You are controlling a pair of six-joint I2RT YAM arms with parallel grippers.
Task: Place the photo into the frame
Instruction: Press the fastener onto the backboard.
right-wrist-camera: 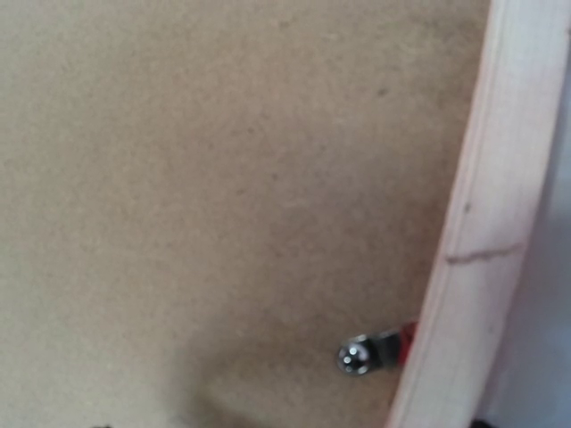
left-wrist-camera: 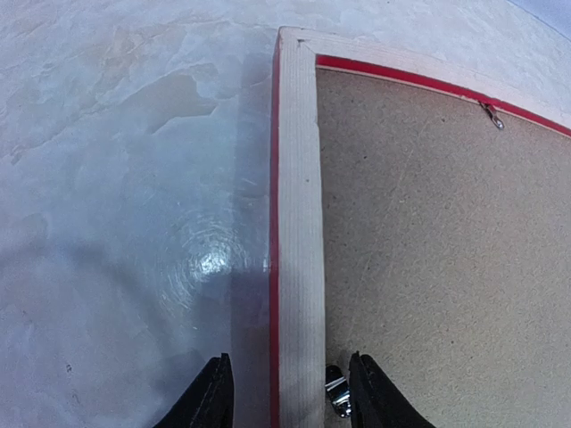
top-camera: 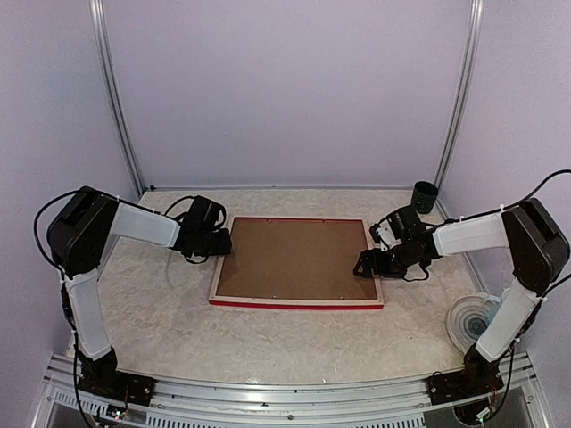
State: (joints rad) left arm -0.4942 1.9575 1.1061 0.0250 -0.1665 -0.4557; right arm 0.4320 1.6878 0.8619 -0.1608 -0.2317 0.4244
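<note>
Top cam: the frame lies flat, back side up, mid desk, long sides running L-R. Red outer edge shows along the near side, w/ pale wood rails round a brown backing board that fills the opening. L end effector sits at the frame's L rail, nearer the far corner. R end effector is over the R rail, towards the near corner, low on the board edge. Dark cup stands at the far R of the desk, well apart from the frame. Round clear item lies near the R arm base; can't tell what it is.

L wrist cam: L end effector is spread, w/ fingers straddling the pale rail, one outside over the desk and one inside over the board. There are gaps on both sides and no pinch. Small metal clip sits just beside the inner finger, at the rail's inner edge. A 2nd clip is on the far rail.

R wrist cam: very close and blurry. The board fills most of the view and the pale rail runs down the R side. A metal turn clip sits on the board, touching the rail's inner edge. The fingers are barely in shot. The R end effector stands wide and nothing is seen pinched.
</note>
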